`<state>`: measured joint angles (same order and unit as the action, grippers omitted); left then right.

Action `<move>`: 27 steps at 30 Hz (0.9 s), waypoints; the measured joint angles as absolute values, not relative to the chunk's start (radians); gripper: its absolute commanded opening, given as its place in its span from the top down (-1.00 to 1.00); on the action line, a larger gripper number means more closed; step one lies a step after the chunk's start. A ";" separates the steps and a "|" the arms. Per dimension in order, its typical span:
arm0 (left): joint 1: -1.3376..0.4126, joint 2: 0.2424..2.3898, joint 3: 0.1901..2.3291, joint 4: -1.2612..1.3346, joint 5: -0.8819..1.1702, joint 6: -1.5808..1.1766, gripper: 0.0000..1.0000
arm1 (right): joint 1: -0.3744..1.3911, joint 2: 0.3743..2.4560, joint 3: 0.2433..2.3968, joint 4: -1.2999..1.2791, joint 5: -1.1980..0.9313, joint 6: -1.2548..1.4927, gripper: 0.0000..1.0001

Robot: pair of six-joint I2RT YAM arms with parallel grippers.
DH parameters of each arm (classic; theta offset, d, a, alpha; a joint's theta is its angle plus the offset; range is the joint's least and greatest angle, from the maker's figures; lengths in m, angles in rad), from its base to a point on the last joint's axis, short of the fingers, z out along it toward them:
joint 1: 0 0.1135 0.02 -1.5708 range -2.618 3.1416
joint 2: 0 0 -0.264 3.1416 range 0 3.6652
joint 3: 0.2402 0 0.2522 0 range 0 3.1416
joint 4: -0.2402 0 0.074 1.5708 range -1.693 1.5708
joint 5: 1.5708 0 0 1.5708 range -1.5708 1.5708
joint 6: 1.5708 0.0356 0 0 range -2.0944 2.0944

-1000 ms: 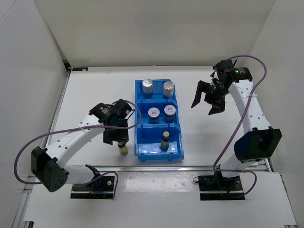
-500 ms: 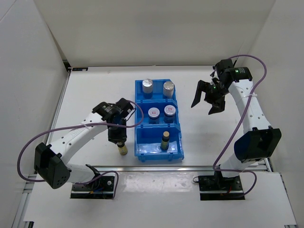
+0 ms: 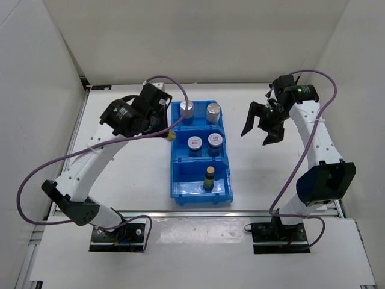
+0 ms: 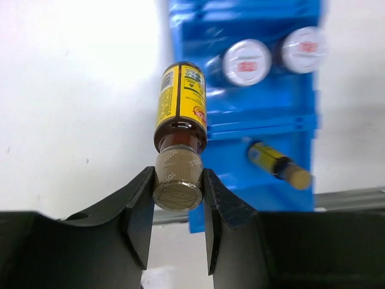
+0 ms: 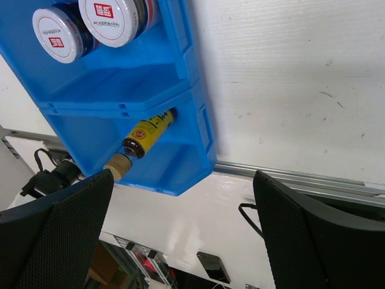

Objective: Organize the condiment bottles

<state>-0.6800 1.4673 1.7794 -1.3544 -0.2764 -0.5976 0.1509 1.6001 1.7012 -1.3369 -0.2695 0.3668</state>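
Observation:
My left gripper (image 3: 163, 130) is shut on the cap of a slim yellow-brown bottle (image 3: 171, 136) and holds it in the air at the left rim of the blue bin (image 3: 174, 174). The left wrist view shows the jaws (image 4: 176, 198) clamped on that bottle's cap (image 4: 180, 114). The bin holds two tall silver-capped bottles (image 3: 187, 108) in the far compartment. Two squat jars (image 3: 195, 143) are in the middle one and a second slim bottle (image 3: 209, 176) in the near one. My right gripper (image 3: 263, 127) is open and empty, right of the bin.
White walls close in the table on the left, back and right. A metal rail (image 3: 192, 212) runs along the near edge. The right wrist view shows the bin's near compartment (image 5: 180, 90) with the slim bottle (image 5: 144, 137) and the jars (image 5: 111, 13).
My left arm has lifted the slim bottle off the table by the bin's near left corner and carried it up and away to the bin's left rim. The right arm has not moved.

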 measured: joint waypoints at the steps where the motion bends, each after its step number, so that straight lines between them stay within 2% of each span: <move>1: -0.693 1.468 1.826 -1.349 -0.287 -0.583 0.79 | 0.151 1.602 1.701 -1.336 -0.271 0.367 -1.00; 6: -0.787 1.475 1.973 -1.354 -0.290 -0.532 0.79 | 0.151 1.611 1.701 -1.336 -0.272 0.367 -1.00; 11: -0.889 1.514 1.988 -1.364 -0.250 -0.469 0.79 | 0.151 1.611 1.700 -1.336 -0.271 0.367 -1.00; 18: -0.977 1.566 1.895 -1.365 -0.170 -0.433 0.79 | 0.151 1.611 1.695 -1.336 -0.267 0.367 -1.00; 27: -0.991 1.567 1.705 -1.369 -0.131 -0.455 0.79 | 0.151 1.610 1.692 -1.336 -0.264 0.367 -1.00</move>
